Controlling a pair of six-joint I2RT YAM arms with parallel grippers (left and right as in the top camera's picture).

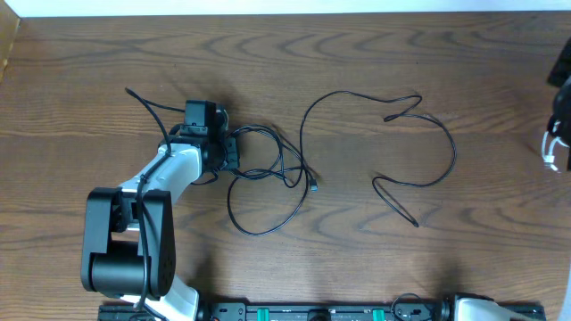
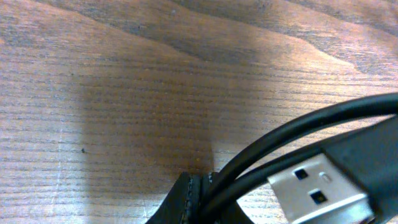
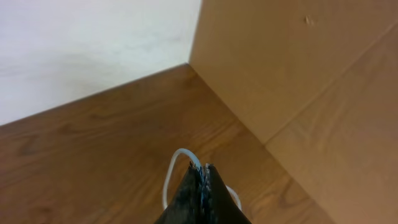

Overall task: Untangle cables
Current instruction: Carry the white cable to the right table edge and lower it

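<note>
A tangle of thin black cables [image 1: 268, 171] lies left of the table's middle. My left gripper [image 1: 234, 153] sits at the tangle's left edge. In the left wrist view it [image 2: 200, 198] is shut on two strands of black cable [image 2: 292, 134], with a silver USB plug [image 2: 317, 190] right beside the fingertips. A black cable [image 1: 393, 147] from the tangle winds loosely at centre right. My right gripper [image 1: 558, 134] is at the far right edge; in its wrist view it [image 3: 203, 171] is shut on a thin white cord [image 3: 176, 163].
A raised wooden wall [image 3: 292, 68] borders the table close to the right gripper. The arm bases and a black rail [image 1: 330, 312] line the near edge. The left arm's body [image 1: 134, 232] covers the near-left area.
</note>
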